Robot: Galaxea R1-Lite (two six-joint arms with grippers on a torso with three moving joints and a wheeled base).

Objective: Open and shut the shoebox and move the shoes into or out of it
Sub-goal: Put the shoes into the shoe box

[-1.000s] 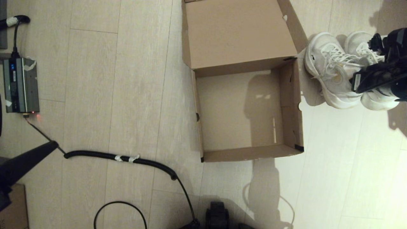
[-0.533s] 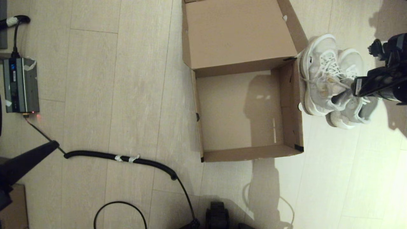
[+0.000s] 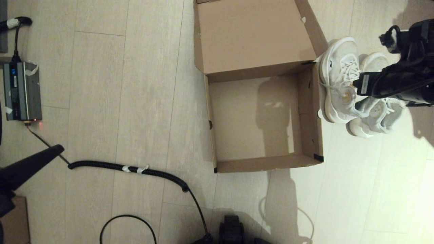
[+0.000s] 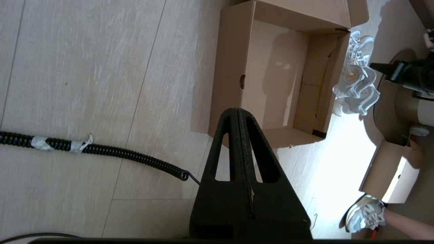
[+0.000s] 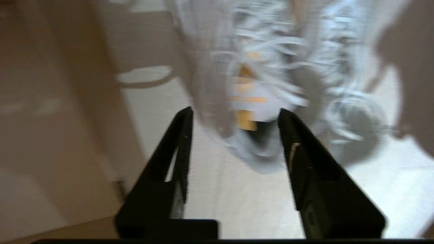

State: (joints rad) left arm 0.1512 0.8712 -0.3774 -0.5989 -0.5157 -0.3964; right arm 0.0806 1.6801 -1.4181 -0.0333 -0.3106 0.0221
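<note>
Right gripper hangs with fingers spread apart, nothing between them, just above the shoes. Shoes lie jumbled on the floor right under it, one touching the outer side wall of the shoebox. Shoebox sits beside the shoes, lid folded back. Left gripper, fingers pressed together, stays parked well apart near a coiled cable.

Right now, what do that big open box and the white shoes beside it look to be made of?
The shoebox: plain brown cardboard, matte, with creased flaps and raw edges. The shoes: seemingly white mesh fabric, laces and thick, probably rubbery soles. The floor: pale wood-look planks, material unclear.
</note>
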